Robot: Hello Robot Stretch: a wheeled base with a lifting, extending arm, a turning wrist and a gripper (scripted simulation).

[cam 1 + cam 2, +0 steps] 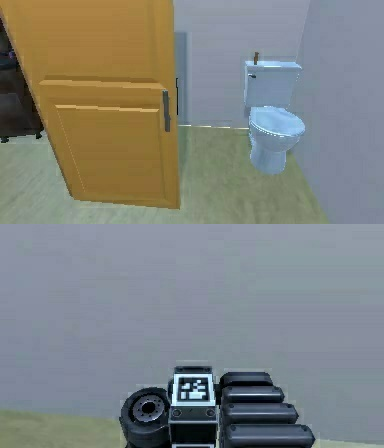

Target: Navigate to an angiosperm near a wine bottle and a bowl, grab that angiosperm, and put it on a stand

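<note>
one orange door [105, 100] and a toilet [272, 125] ahead: search step, judged. where the angiosperm stands i cannot tell. tool [148, 411] tucked low by grey wall [190, 294]; whether it grasps anything, cannot tell. next: turn away, drive on.

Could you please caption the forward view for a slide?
Forward view: an orange door at left, a white toilet at right against a grey wall.
</note>
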